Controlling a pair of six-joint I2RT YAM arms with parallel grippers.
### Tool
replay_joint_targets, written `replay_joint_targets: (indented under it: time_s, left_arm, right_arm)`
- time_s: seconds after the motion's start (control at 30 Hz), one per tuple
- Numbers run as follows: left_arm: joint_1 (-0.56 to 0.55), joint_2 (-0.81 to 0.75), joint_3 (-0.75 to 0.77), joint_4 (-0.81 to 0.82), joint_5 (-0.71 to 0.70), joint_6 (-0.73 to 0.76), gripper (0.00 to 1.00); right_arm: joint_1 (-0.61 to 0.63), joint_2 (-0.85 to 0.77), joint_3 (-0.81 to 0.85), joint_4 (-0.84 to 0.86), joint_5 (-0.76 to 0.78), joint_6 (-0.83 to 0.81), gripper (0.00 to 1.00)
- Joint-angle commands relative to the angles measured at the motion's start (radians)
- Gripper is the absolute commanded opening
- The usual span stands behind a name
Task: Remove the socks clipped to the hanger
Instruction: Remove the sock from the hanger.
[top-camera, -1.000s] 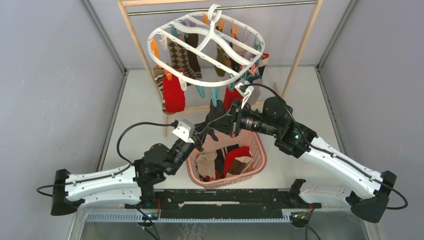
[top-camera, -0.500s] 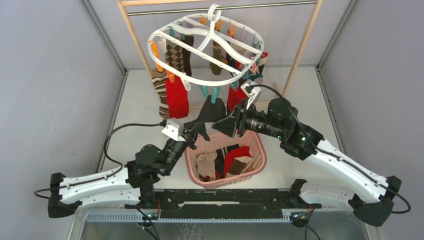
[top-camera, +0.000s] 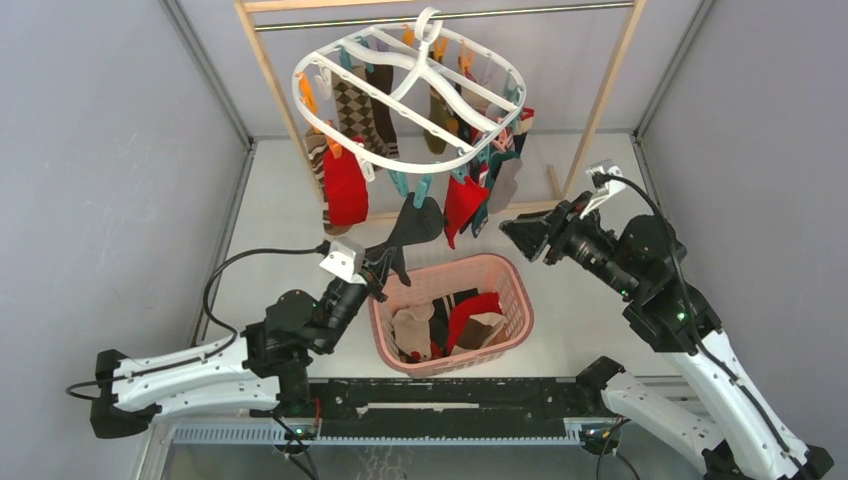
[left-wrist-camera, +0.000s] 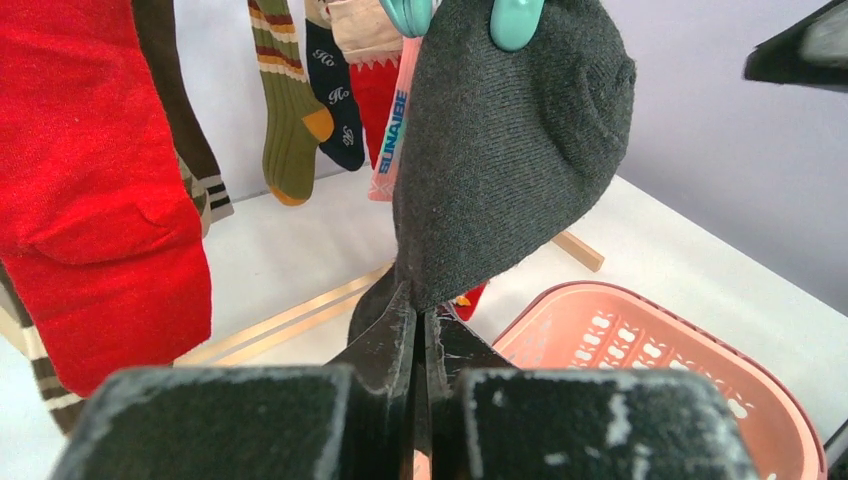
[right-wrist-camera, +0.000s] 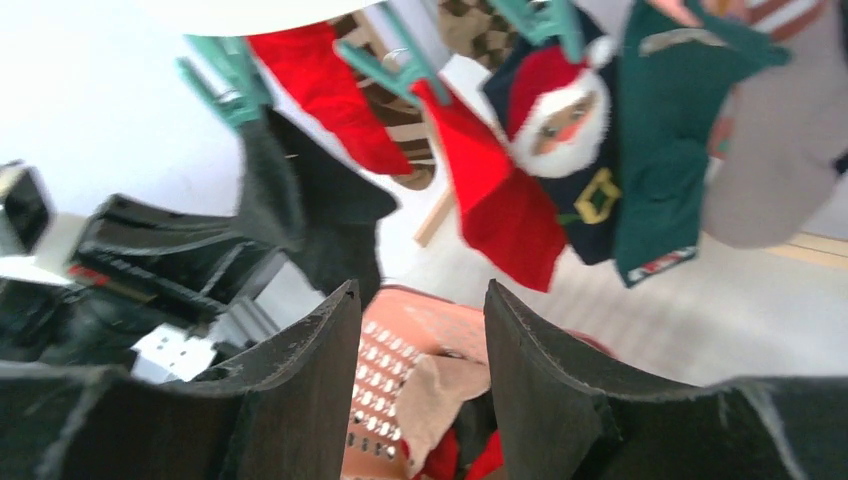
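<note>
Top view: removal step in hand. The left tool (top-camera: 393, 262) is clenched on the lower end of the dark grey sock (top-camera: 418, 222), which hangs from the hanger (top-camera: 298, 88) above the basket (top-camera: 522, 300). The right tool (top-camera: 515, 232) is released and well apart.

Left wrist: the jaws pinch the sock's tip, and the teal clip (left-wrist-camera: 515, 18) grips its top. Judged next: a firm downward pull.

Right wrist: jaws wide, holding nothing.

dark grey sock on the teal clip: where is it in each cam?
Top external: dark grey sock centre, above the pink basket.
Left wrist: sock upper centre, tip pinched in the left claw.
Right wrist: sock left of centre.
Shared landmark: the basket, in all three.
</note>
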Motion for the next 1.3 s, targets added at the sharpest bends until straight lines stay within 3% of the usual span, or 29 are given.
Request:
replay_joint_targets:
  time_s: [0.0, 0.2, 0.33, 0.63, 0.87, 1.27]
  left_arm:
    - [0.000, -0.028, 0.061, -0.007, 0.012, -0.006, 0.05]
    - [-0.001, -0.034, 0.066, -0.020, 0.027, -0.007, 0.05]
    - [0.000, -0.039, 0.064, -0.022, 0.034, -0.007, 0.05]
    - [0.000, -0.053, 0.059, -0.023, 0.046, -0.008, 0.04]
    - [0.000, -0.075, 0.047, -0.026, 0.044, -0.007, 0.04]
    - [0.000, -0.105, 0.040, -0.034, 0.045, -0.004, 0.04]
  right_arm:
    - [-0.066, 0.034, -0.054, 0.030, -0.011, -0.046, 0.55]
    - [-0.064, 0.146, -0.133, 0.214, 0.017, -0.068, 0.46]
    - [-0.014, 0.210, -0.170, 0.351, 0.078, -0.093, 0.52]
    - [0.071, 0.337, -0.192, 0.551, 0.274, -0.111, 0.55]
    - [0.075, 0.410, -0.192, 0.609, 0.430, -0.047, 0.60]
    - [0.047, 0.491, -0.192, 0.651, 0.482, 0.001, 0.60]
